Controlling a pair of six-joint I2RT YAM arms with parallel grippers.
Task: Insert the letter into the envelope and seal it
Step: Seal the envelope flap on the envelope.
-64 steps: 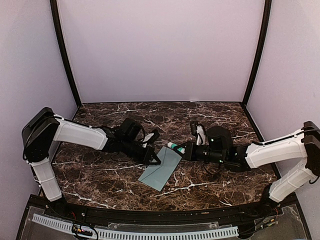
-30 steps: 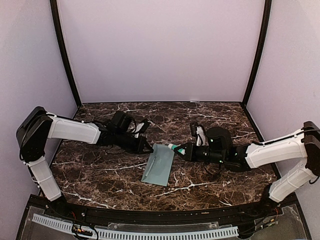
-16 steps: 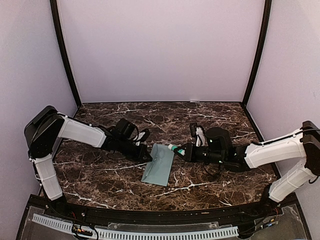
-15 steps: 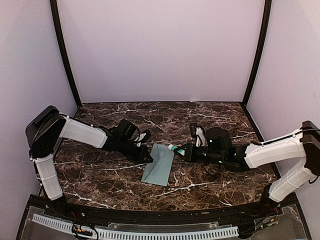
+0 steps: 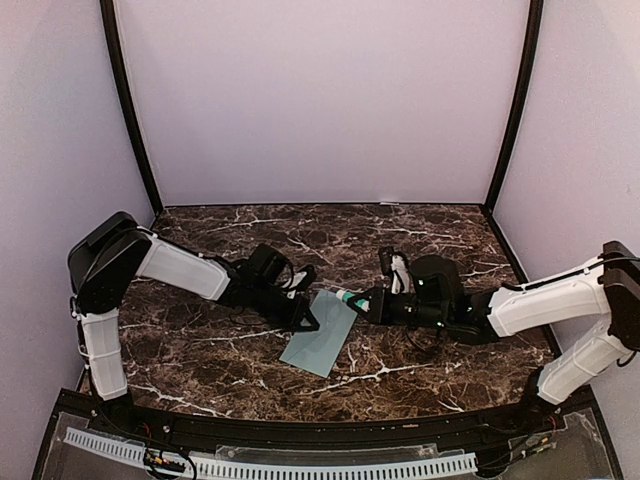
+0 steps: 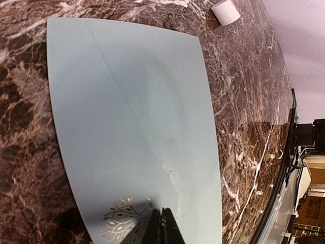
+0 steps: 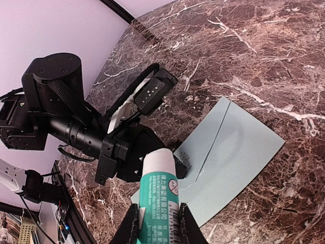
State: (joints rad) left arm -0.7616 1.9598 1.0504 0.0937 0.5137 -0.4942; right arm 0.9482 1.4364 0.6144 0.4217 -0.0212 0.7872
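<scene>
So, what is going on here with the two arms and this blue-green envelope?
The teal envelope lies flat on the marble table. The left gripper is shut, and its tip seems to press on the envelope near its middle, by a small printed ornament. The right gripper is shut on a glue stick and holds it close to one end of the envelope. No letter is in sight. I cannot tell whether it is inside or whether the flap is sealed.

The dark brown, white-veined marble-pattern table [image 5: 200, 350] carries a pale teal oblong paper envelope [image 5: 322, 335], flat near its middle and skewed to the edges. A small white piece [image 6: 225, 11] lies near one envelope corner.
</scene>
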